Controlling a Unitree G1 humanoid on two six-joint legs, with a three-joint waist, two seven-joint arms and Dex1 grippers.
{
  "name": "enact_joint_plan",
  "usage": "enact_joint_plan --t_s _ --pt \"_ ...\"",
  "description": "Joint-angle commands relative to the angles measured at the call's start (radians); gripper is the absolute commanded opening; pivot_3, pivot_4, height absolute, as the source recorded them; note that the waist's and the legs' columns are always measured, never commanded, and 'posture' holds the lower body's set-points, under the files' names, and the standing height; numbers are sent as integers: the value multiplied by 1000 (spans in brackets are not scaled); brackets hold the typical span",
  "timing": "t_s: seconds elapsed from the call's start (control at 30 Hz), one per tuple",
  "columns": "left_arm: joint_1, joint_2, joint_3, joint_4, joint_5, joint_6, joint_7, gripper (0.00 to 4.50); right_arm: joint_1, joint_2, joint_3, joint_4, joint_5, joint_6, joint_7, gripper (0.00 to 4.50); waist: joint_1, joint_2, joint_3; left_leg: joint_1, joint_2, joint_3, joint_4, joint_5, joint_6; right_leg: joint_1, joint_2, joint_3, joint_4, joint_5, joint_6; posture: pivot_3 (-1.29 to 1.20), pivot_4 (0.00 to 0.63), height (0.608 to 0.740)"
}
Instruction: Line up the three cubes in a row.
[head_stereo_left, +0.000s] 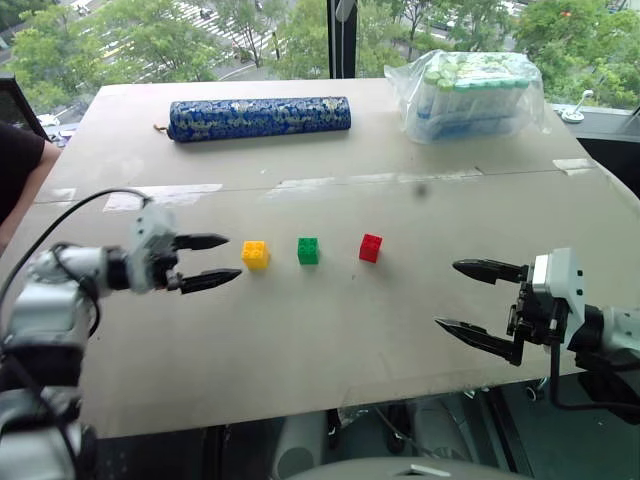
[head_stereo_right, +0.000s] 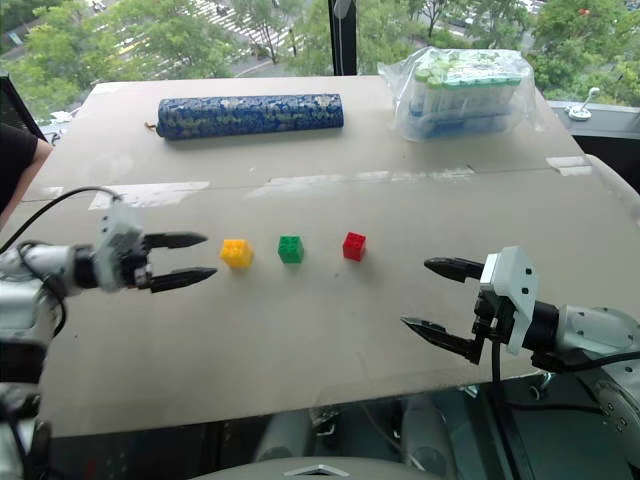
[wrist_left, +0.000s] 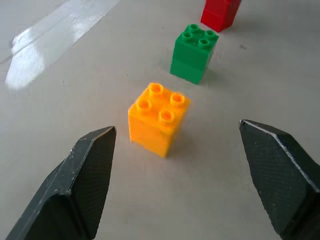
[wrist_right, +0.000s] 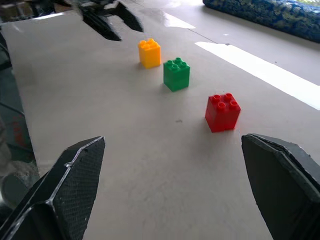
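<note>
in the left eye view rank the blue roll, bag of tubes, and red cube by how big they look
1. Blue roll, the longest.
2. Bag of tubes, shorter but bulkier; it and the roll cover a similar area, so that order is unsure.
3. Red cube, far smaller, despite lying nearer the camera.

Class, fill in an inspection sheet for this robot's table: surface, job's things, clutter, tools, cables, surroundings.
Surface: pale board table, tape strips across it.
Job's things: yellow cube, green cube, red cube in a row, apart, studs up.
Clutter: blue patterned roll and clear bag of tubes at the far edge.
Tools: left tool open, empty, beside the yellow cube; right tool open, empty.
Cables: black cable at the left arm.
Surroundings: window, trees outside; a person's sleeve at left.
</note>
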Motion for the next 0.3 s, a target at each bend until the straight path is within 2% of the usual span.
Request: enact_joint_plan --t_s 0.03,0.13,0.3 --pt "248 -67 243 -309 -130 181 154 3996 79 -7 -80 64 -87 -41 -22 4500 2 1 0 0 0 -1 0 0 0 0 0 0 0 0 0 0 150 740" --pt "447 -157 314 -471 -151 211 226 3996 137 -10 -122 121 -123 -71 -2 4500 10 3 0 2 0 0 -1 0 -1 2 -3 0 -2 0 0 0 150 740" --pt "602 -246 341 -547 -147 173 260 3996 176 -14 -146 226 -175 -135 51 4500 12 4 -4 2 0 -2 -2 -1 -1 2 -2 -1 -3 0 0 0 150 740"
